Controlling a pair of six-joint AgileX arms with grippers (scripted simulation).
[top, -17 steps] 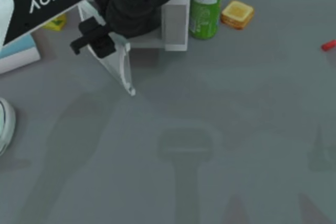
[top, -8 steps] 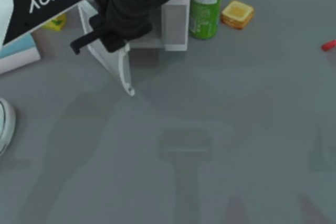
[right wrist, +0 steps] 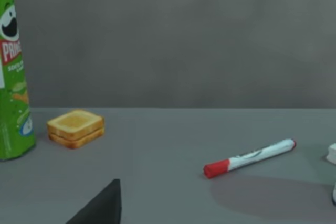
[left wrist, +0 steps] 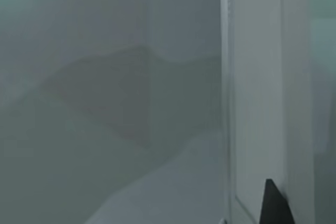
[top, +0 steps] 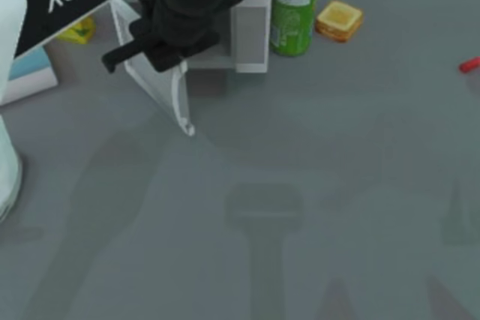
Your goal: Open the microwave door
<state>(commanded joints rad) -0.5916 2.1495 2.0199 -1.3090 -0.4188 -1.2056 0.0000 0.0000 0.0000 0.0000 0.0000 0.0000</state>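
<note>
- Your left pincer [top: 120,56] sits at the back left of the counter [top: 315,185], right against the swung-out microwave door [top: 169,88]; from above, its dark body covers the fingers, so you cannot tell whether it is clenched on the door or released.
- In the left wrist view you get only a dark fingertip [left wrist: 275,205] next to the door's white frame, with grey window beyond it. That tells you it is close to the panel, nothing more.
- The door stands partly open, hinged at the left of the microwave [top: 251,31], with its free handle edge pointing out toward the front of the counter.
- Judge the door as light, stiff and smooth: a thin framed panel that should swing easily on its hinge but could slip out of a loose pinch. The window looks like the fragile part.
- Take hold on the white handle edge, far from the hinge, and follow the arc rather than pulling straight.
- The small oven may slide if you drag hard; the green can [top: 294,7] stands just beside it on the right.
- Your right pincer is not visible from above; its wrist camera shows a dark tip, toast [right wrist: 75,128] and a red-capped marker [right wrist: 249,158].
</note>
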